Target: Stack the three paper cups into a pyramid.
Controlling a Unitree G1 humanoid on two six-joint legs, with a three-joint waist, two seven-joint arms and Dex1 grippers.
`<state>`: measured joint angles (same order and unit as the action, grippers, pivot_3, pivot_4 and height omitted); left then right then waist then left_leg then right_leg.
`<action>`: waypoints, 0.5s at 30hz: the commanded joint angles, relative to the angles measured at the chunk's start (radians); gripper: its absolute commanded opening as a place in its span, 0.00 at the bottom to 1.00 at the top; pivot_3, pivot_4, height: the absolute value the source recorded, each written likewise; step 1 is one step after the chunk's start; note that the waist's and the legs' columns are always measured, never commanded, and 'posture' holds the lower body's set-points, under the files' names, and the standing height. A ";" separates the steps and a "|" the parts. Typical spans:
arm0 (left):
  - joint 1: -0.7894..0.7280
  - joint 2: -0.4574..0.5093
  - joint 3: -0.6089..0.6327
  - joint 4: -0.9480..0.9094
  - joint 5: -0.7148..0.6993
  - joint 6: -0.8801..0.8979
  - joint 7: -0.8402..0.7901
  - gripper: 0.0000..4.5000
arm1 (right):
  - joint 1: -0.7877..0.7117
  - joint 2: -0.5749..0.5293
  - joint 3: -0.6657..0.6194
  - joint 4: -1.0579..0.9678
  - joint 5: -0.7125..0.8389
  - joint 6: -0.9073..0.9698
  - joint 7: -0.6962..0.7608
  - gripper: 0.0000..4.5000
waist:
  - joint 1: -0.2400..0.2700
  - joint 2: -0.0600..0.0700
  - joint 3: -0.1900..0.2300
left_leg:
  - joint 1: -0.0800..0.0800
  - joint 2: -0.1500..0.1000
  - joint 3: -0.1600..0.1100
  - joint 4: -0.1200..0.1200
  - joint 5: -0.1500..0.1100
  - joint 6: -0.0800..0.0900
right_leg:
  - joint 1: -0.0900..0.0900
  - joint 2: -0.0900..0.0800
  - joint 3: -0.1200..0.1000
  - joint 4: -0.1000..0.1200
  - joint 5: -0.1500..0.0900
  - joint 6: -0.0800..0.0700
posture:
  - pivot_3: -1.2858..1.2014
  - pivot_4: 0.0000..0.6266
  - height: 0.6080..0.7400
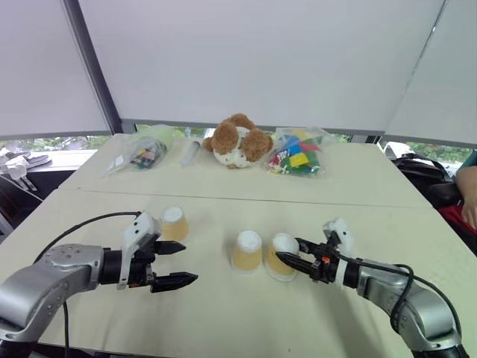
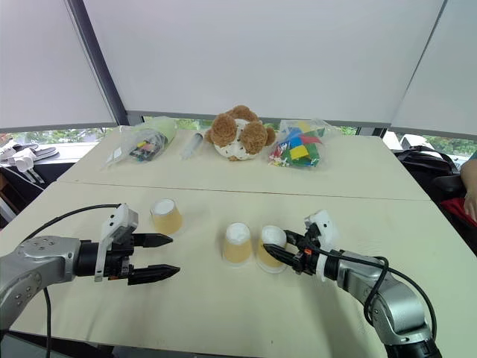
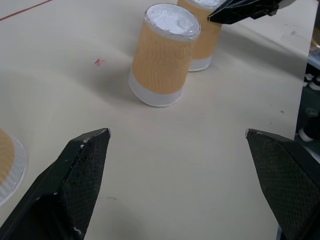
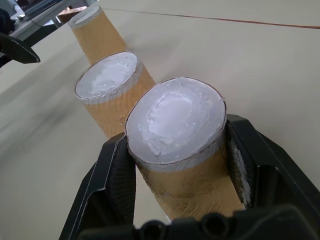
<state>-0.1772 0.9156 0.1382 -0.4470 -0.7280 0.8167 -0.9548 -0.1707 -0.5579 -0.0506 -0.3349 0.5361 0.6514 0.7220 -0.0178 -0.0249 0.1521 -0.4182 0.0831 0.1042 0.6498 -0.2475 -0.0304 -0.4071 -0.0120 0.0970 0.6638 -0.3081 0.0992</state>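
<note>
Tan-orange paper cups stand upside down on the tabletop [image 1: 223, 313]. The right hand [image 1: 292, 261] pinches the rightmost cup [image 1: 282, 256], just beside the middle cup [image 1: 247, 251]. The third cup [image 1: 174, 223] stands well apart, near the left hand [image 1: 182, 262], whose fingers are spread wide and hold nothing.

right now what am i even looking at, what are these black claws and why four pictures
It is a two-armed robot at a table. Two pictures come from cameras on its head; the other two sit on its wrists, looking along each claw. The left gripper is open and holds nothing. The right gripper is shut on one upside-down paper cup, beside a second cup. A third cup stands near the left gripper. At the back lie a teddy bear and bags of small things.
</note>
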 commanded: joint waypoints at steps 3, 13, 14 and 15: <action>0.008 -0.002 0.015 -0.014 0.001 -0.015 0.004 1.00 | -0.008 0.021 0.016 -0.037 0.026 0.009 -0.001 0.48 | 0.000 0.000 0.000 | 0.000 0.000 0.000 0.000 0.000 0.000 | 0.000 0.000 0.000 0.000 0.000 0.000 | 0.52 0.24 0.99; 0.010 -0.007 0.010 -0.008 0.010 -0.022 0.007 1.00 | 0.013 0.031 0.037 -0.039 0.001 -0.002 -0.006 0.59 | -0.001 0.000 0.000 | 0.000 0.000 0.000 0.000 0.000 0.000 | 0.000 0.000 0.000 0.000 0.000 0.000 | 0.52 0.24 0.99; 0.009 -0.008 0.011 -0.006 0.012 -0.023 0.007 1.00 | 0.014 0.029 0.038 -0.037 -0.005 -0.006 -0.006 0.71 | -0.001 0.000 0.000 | 0.000 0.000 0.000 0.000 0.000 0.000 | 0.000 0.000 0.000 0.000 0.000 0.000 | 0.52 0.24 0.99; 0.009 -0.008 0.011 -0.005 0.013 -0.024 0.007 1.00 | 0.016 0.028 0.039 -0.036 -0.008 -0.010 -0.006 0.79 | 0.000 0.000 0.000 | 0.000 0.000 0.000 0.000 0.000 0.000 | 0.000 0.000 0.000 0.000 0.000 0.000 | 0.52 0.24 0.99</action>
<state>-0.1612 0.9087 0.1382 -0.4470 -0.7176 0.8138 -0.9509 -0.1609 -0.5309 -0.0205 -0.3515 0.5308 0.6523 0.7119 -0.0181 -0.0250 0.1520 -0.4182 0.0831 0.1041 0.6497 -0.2475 -0.0304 -0.4072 -0.0119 0.0969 0.6639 -0.3082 0.0990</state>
